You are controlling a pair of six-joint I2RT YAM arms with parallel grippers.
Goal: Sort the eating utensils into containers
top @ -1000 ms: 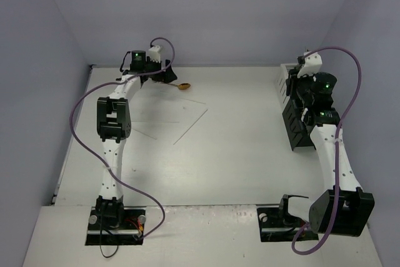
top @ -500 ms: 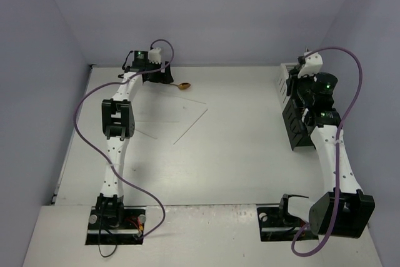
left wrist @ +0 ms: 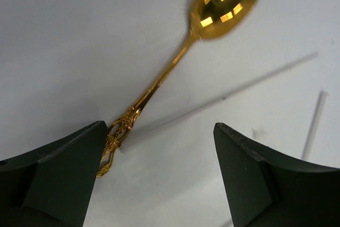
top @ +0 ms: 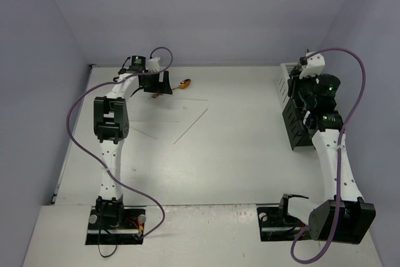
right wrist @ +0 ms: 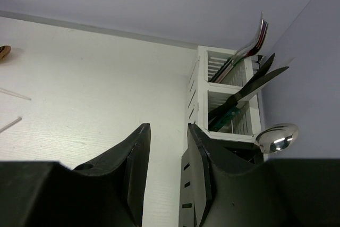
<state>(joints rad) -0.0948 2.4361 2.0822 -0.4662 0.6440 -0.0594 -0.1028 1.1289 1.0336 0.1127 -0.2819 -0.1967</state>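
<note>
Spreading the left gripper [left wrist: 159, 147] wide and clamping nothing, straddling the ornate handle end of the gold spoon [left wrist: 170, 72] (handle tip sitting just beside one finger's inner face, off-centre). Resting on the desk [top: 237, 154] in its far left part, bowl pointing away from the gripper toward the right, long axis running nearly left-right with a slight diagonal. Probably lining up the pick. Calling next for centring over the handle, lowering and closing. Hovering over the black container [top: 294, 129] with the right gripper [right wrist: 167, 136] narrowly parted, apparently holding nothing; white container [right wrist: 197, 86] standing just beyond.
</note>
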